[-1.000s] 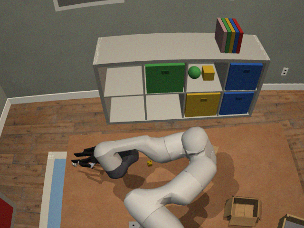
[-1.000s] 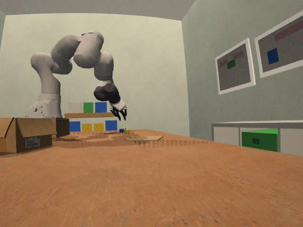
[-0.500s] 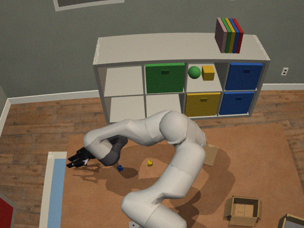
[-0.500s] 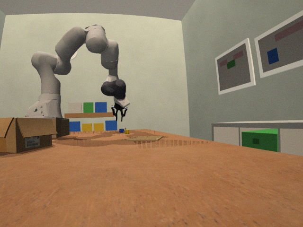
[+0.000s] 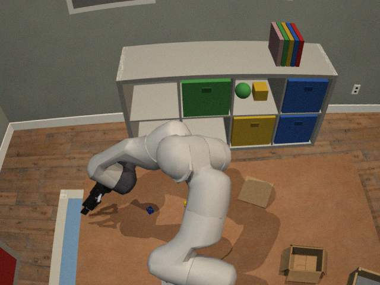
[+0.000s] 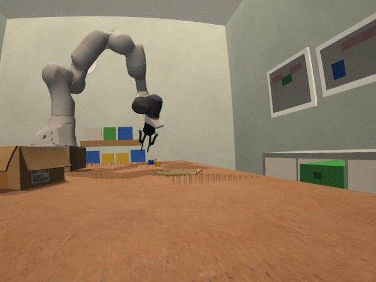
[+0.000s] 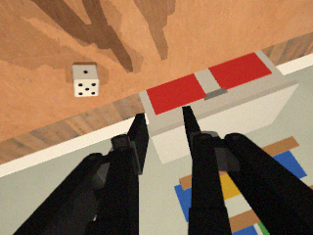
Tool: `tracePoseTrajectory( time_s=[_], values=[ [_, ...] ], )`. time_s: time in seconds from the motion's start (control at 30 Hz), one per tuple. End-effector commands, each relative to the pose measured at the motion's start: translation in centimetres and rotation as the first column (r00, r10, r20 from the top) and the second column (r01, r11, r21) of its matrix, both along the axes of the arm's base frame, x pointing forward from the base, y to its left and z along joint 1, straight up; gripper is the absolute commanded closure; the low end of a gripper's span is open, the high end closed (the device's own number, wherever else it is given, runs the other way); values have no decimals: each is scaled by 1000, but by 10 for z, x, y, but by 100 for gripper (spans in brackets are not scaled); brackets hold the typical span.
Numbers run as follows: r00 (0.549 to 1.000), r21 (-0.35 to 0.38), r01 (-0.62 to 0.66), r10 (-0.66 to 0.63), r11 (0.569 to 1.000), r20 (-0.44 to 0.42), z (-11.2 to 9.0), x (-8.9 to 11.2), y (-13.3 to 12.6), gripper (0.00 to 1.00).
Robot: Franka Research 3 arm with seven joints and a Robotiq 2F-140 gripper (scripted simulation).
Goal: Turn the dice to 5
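Note:
The white die lies on the orange carpet close to its edge; in the wrist view I see a one-pip face and a five-pip face. My gripper hangs above the carpet near that edge, tilted, fingers a little apart with nothing between them; it also shows in the top view and the exterior view. The blue die sits on the carpet right of the gripper. The yellow die peeks out beside my arm. The tan mat lies further right. The white die is hidden in the top and exterior views.
A grey box with red top panels stands beyond the carpet. A blue and white strip lies left of the carpet. A cube shelf stands at the back wall. An open cardboard box sits at the front right.

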State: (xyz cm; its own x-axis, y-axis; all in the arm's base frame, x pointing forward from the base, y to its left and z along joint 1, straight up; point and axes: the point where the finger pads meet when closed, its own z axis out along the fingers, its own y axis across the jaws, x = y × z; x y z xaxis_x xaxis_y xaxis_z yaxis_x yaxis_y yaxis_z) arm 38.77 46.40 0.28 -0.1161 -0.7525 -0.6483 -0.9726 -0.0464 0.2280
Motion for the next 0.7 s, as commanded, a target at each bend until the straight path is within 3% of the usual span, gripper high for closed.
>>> tracePoseTrajectory(
  time_s=[0.0,0.47,0.53,0.67],
  values=[
    [990,-102,2,-16,995,-139,-3,-18,1,68],
    [992,-344,-19,-25,939,-122,-1,-8,-1,68],
    [992,-344,-19,-25,939,-122,-1,-8,-1,68],
    [995,-432,-2,-40,902,-87,3,1,-1,68]
  ],
)
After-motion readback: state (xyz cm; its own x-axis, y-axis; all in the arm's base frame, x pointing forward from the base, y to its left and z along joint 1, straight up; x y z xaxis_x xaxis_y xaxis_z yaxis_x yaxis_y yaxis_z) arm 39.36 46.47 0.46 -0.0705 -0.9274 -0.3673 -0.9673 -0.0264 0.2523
